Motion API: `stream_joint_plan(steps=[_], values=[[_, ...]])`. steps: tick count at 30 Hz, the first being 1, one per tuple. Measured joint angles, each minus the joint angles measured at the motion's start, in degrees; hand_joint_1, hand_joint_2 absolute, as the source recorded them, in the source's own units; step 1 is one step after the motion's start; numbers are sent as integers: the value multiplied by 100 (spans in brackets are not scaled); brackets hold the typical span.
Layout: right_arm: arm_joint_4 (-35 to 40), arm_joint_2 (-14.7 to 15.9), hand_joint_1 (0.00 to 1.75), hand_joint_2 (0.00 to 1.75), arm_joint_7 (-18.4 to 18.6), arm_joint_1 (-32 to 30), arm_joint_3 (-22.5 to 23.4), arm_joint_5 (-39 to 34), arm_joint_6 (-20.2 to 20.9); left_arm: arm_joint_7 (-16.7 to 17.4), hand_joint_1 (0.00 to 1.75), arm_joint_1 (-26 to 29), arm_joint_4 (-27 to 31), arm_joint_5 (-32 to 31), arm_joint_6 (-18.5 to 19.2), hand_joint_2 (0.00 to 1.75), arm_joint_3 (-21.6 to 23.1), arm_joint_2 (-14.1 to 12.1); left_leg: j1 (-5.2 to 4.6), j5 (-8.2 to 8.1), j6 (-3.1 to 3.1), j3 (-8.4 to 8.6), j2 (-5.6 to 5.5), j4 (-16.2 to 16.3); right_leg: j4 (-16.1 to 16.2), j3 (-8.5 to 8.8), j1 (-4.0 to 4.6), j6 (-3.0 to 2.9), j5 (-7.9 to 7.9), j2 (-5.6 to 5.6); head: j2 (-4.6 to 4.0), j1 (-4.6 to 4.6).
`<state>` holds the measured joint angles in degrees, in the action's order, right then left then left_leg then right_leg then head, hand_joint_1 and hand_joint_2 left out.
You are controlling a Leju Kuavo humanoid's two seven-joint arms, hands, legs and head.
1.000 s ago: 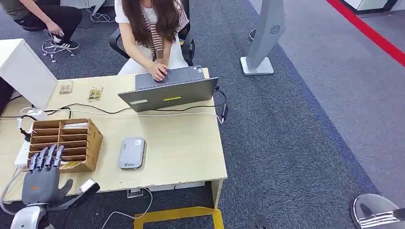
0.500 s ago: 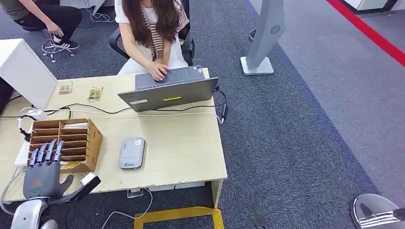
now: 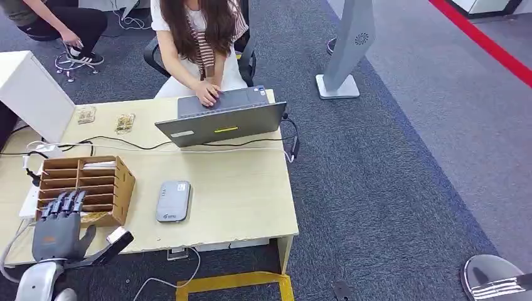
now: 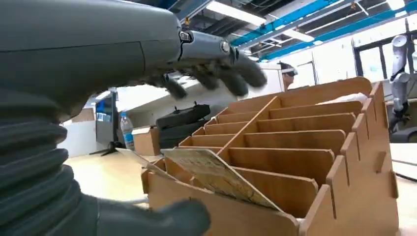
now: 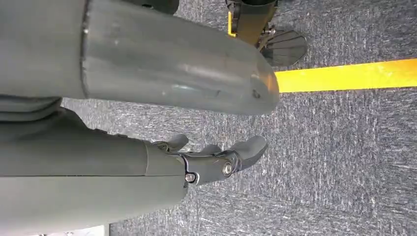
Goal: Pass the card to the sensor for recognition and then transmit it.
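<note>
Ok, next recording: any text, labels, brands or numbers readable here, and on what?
None can be read.
Laptop: a white sticker and a yellow strip on its lid, both too small.
Grey sensor: a small mark at its near end, blurred.
Card in the wooden rack: a faded print, no legible words.
Grey stand: a round emblem, no text.

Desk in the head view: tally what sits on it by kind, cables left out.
Wooden card rack: 1
Grey card sensor: 1
Laptop: 1
White box: 1
Small clear packets: 2
Total: 6
</note>
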<state>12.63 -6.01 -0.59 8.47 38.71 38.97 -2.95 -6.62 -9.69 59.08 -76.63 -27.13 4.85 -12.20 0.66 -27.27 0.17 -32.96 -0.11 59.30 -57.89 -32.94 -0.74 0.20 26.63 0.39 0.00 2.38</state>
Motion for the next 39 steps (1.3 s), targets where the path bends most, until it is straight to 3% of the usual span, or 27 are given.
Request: stream_joint_plan(steps=[25,29,39], values=[[0,0,0,0,44,12,0,20,66,-127,175,-63,9,289,88,175,2,52,0,0,0,1,0,0,0,0,0,0,0,0,0,0],[0,0,0,0,33,11,0,11,77,-132,175,11,418,350,151,175,2,92,0,0,0,0,0,0,0,-1,0,0,0,1,0,0],[0,13,0,0,-63,-56,28,-83,70,-90,175,299,2464,525,726,175,221,52,0,0,0,-1,0,1,0,-3,0,0,0,1,0,0]])
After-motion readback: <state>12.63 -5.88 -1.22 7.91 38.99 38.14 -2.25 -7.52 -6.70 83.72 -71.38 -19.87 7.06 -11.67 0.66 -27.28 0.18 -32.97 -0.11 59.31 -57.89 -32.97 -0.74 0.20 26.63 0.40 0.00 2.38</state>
